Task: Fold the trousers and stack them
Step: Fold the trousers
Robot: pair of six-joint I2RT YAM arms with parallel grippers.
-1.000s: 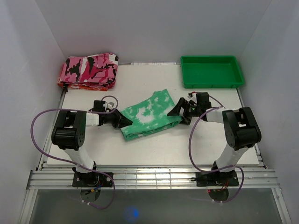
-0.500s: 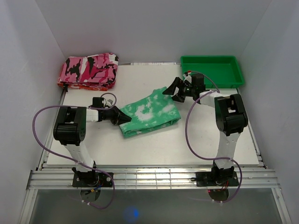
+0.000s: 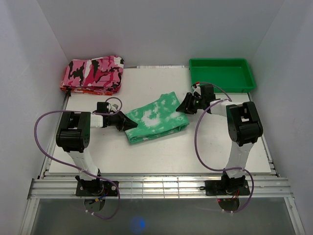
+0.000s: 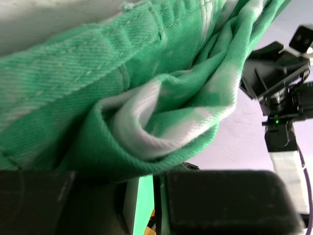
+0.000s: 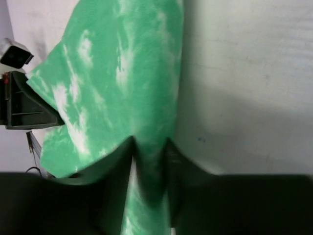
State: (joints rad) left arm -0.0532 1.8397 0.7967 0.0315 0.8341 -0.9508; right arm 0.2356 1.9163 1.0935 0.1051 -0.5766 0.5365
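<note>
- From above: a white table (image 3: 161, 152) closed in by bare white walls. At its far left corner lies a folded camouflage cloth (image 3: 93, 73) in pink, black and white. At its far right corner stands a green tray (image 3: 220, 60).
- In the middle of the table, between the two arms: the trousers (image 3: 156, 117), bright green with white blotches. Folded into a short slanted bundle, well apart from the cloth and the tray.
- At the left end of the bundle: the left gripper (image 3: 132, 125), touching the cloth. At the middle of the bundle's right edge: the right gripper (image 3: 183, 107), low down.
- Compared with half a second ago: right gripper a little nearer, with jaws much narrower than the wide spread of then. Left gripper and bundle in almost the same place.
- From the left wrist: green twill with seams and a white fold, filling nearly all the view. Bunched just over the two dark fingers (image 4: 220, 196), with a strip of green in the narrow gap between them, so closed on the trousers. At the far right, beyond the cloth, the right gripper against the pale table.
- From the right wrist: a flat layer of the trousers on the left, bare white table on the right. One edge of the cloth drawn up into a ridge between the two dark fingers (image 5: 195, 196), which are still closing on the trousers.
</note>
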